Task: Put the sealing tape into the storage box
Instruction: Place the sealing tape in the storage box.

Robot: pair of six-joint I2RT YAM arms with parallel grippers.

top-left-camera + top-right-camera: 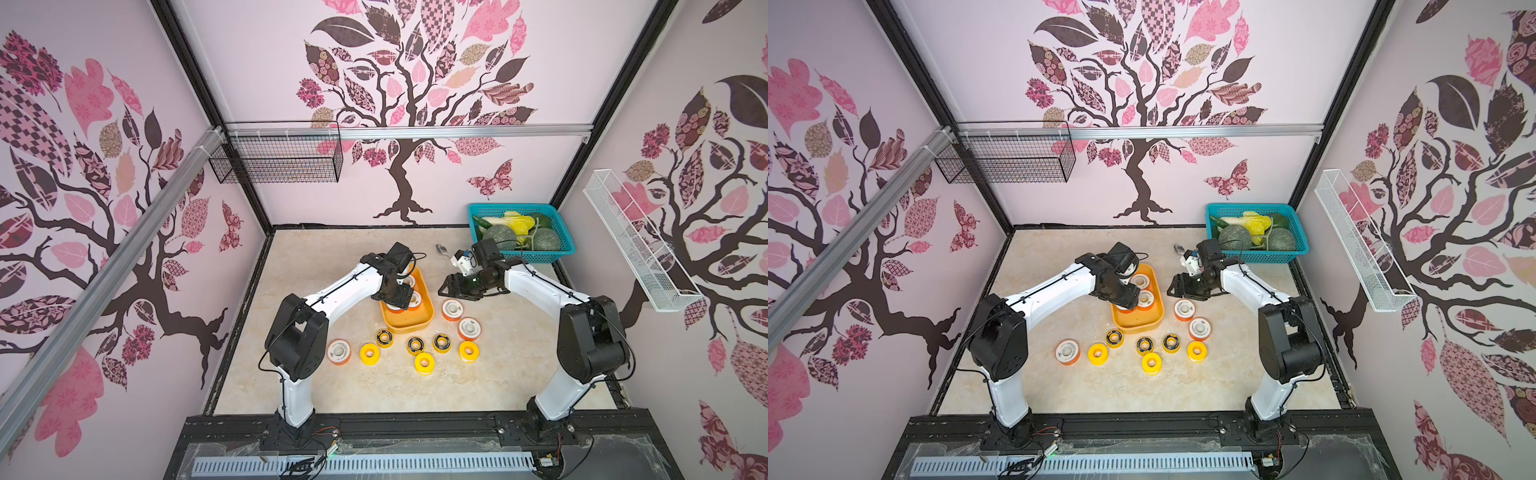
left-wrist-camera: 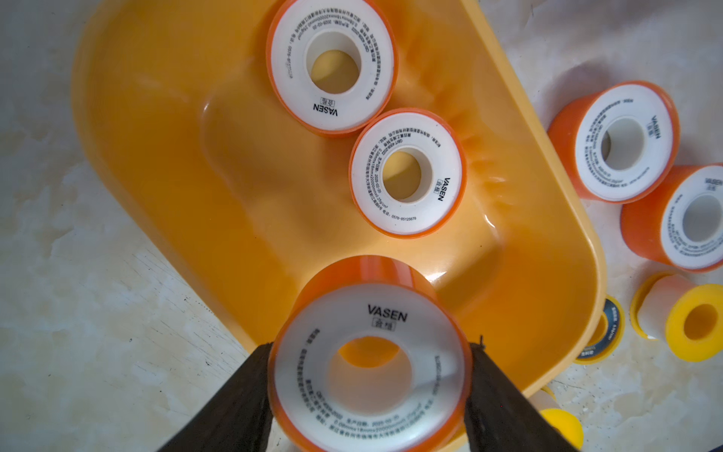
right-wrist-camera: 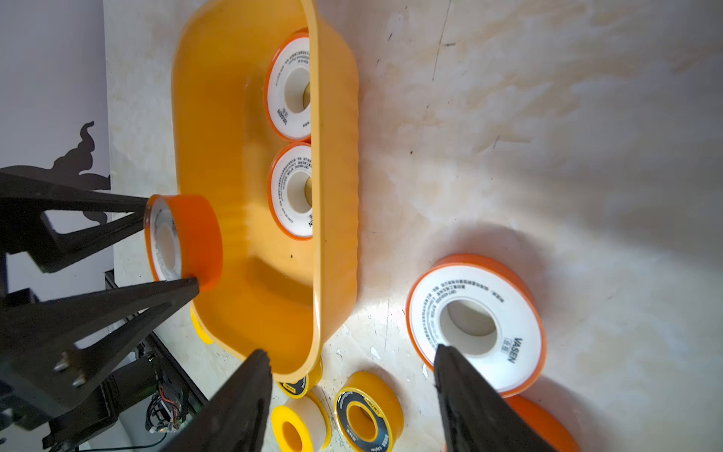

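My left gripper [image 2: 369, 350] has its fingers clamped on an orange roll [image 2: 367, 309], white face toward the wrist, above the near end of the storage box [image 1: 409, 322]. The box's long axis runs toward the back wall. Two more rolls [image 2: 407, 172] lie flat in its far half. My right gripper [image 3: 351, 352] hangs just beside the box, fingers apart and empty. I see loose rolls [image 1: 424, 362] on the beige marbled table [image 1: 374, 395] near the box, with tree-print walls [image 1: 415, 104] around.

Two rolls [image 2: 407, 172] hugging one tub [image 2: 129, 129] wall, rest bare, left gripper [image 2: 371, 348] with held roll [image 2: 369, 395] over near end, loose rolls [image 1: 430, 365] crowding front.
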